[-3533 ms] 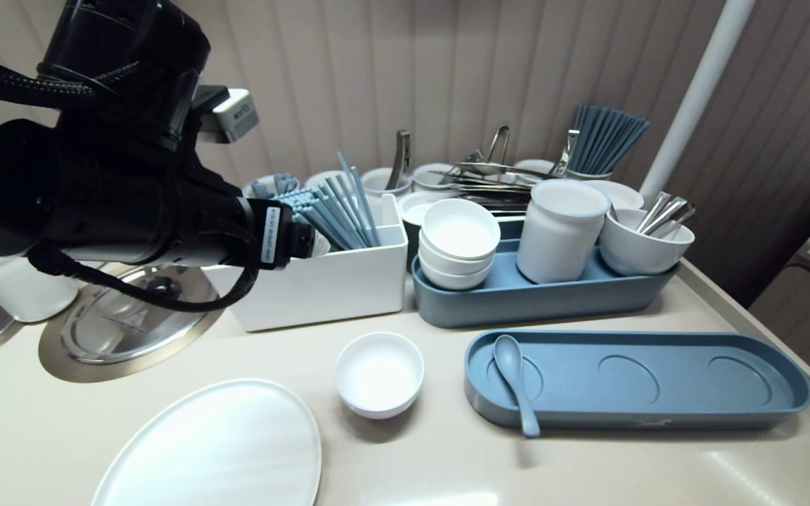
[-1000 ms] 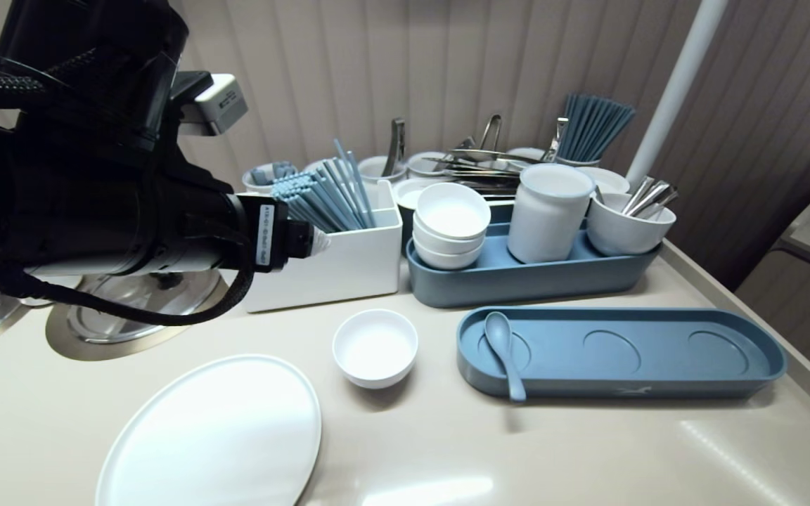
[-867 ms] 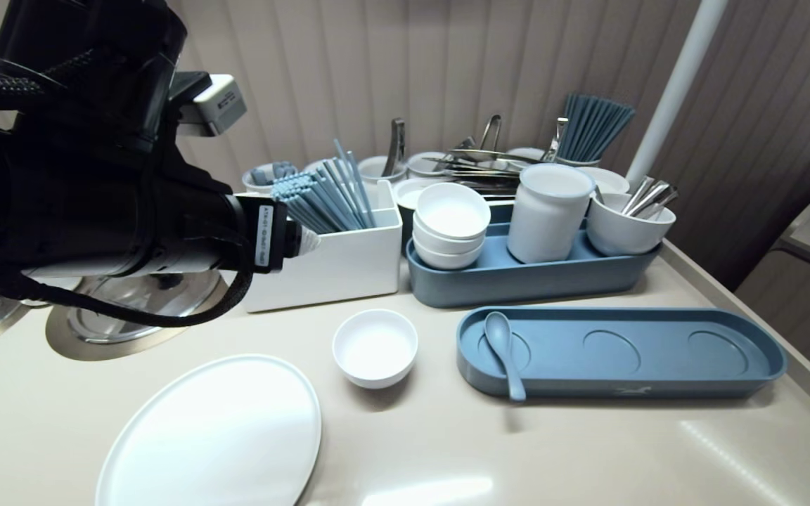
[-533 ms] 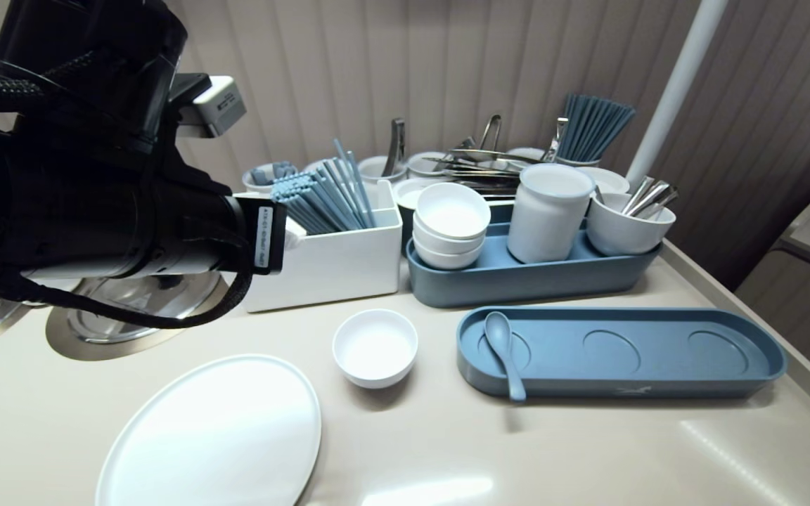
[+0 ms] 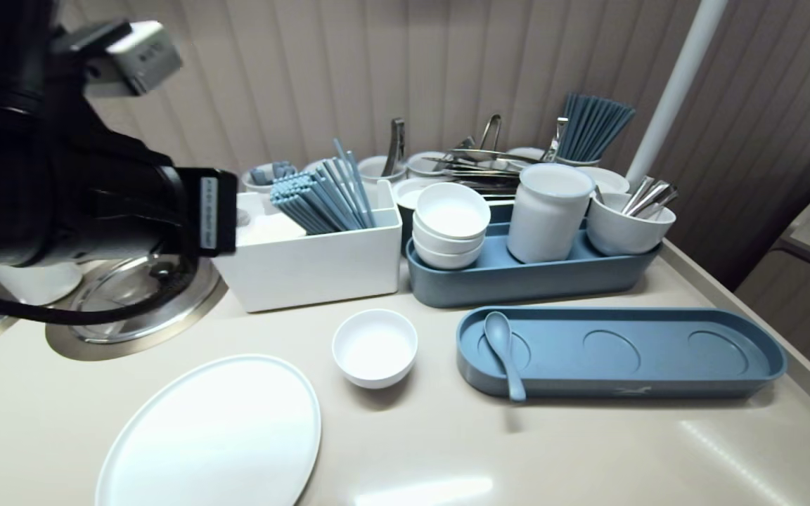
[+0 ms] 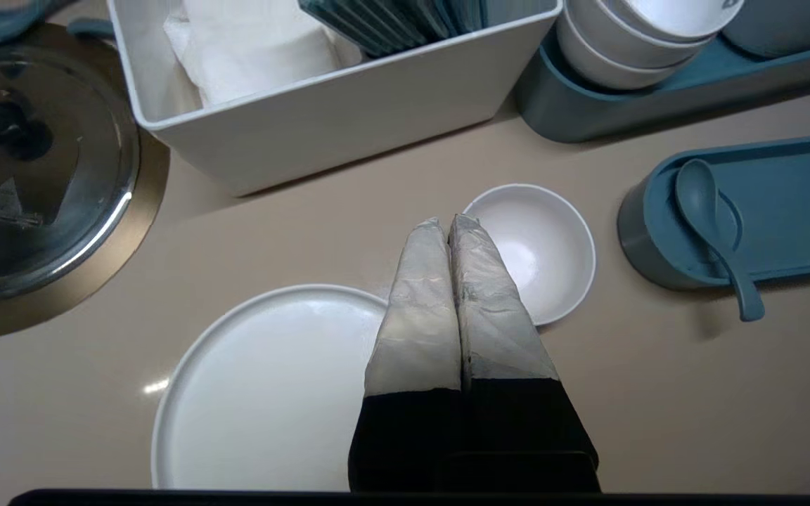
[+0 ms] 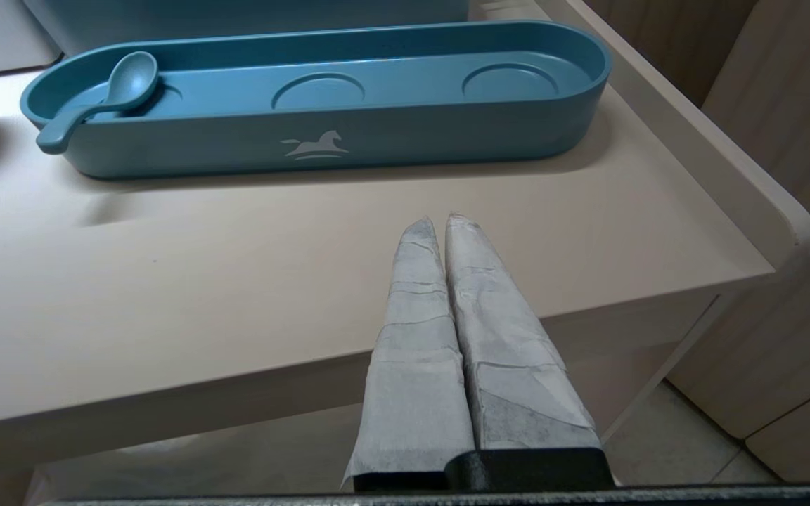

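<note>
Beige worktop (image 5: 588, 450) is set with plate (image 6: 257, 393) and bowl (image 6: 553, 239); left gripper (image 6: 447, 221) is held above them, fingers together, empty. Right gripper (image 7: 440, 221) is parked, likewise together.

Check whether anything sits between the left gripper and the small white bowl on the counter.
Nothing visible does. The left gripper, shut and empty, hangs over the counter with its tips beside the rim of the bowl; the white plate lies on its other side.

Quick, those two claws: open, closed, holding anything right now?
Left gripper: shut, holding nothing.
Right gripper: shut, holding nothing, at the counter edge.
</note>
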Available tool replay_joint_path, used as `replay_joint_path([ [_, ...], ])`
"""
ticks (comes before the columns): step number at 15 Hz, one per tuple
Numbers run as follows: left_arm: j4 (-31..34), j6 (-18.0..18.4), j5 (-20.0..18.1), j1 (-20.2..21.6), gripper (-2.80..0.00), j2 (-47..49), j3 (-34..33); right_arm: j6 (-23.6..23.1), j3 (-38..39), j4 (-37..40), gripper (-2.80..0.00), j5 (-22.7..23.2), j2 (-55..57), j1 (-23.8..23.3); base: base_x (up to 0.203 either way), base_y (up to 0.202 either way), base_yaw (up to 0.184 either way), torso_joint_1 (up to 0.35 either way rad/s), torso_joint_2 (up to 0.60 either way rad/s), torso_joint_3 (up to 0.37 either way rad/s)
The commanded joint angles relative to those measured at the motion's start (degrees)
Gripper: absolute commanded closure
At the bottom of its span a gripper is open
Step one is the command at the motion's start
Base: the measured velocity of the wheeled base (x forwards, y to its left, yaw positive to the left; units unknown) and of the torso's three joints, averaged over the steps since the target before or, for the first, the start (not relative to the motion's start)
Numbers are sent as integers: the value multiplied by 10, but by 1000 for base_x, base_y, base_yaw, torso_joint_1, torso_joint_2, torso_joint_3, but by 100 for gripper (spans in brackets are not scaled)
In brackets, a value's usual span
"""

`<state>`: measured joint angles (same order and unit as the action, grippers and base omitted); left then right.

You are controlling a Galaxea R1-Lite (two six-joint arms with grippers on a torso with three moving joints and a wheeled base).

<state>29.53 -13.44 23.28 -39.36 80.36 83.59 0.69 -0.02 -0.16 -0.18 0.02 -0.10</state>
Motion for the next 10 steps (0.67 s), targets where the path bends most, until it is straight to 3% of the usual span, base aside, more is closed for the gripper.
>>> replay_joint_path([
  [1,16,1,2,0,0,-86,-4,0,0,0,0,0,0,0,0,0,0,0,0,0],
  [3,82,4,17,0,0,-176,-11,0,-1,0,0,0,1,0,0,0,0,0,0,0],
  [5,156,5,82,6,0,-274,-30,0,0,0,0,0,1,0,0,0,0,0,0,0],
  [6,178,5,123,28,0,-318,-52,0,0,0,0,0,0,0,0,0,0,0,0,0],
  [7,193,5,156,75,0,-352,-80,0,0,0,0,0,0,0,0,0,0,0,0,0],
  [10,215,6,207,186,0,-490,-166,0,0,0,0,0,1,0,0,0,0,0,0,0],
])
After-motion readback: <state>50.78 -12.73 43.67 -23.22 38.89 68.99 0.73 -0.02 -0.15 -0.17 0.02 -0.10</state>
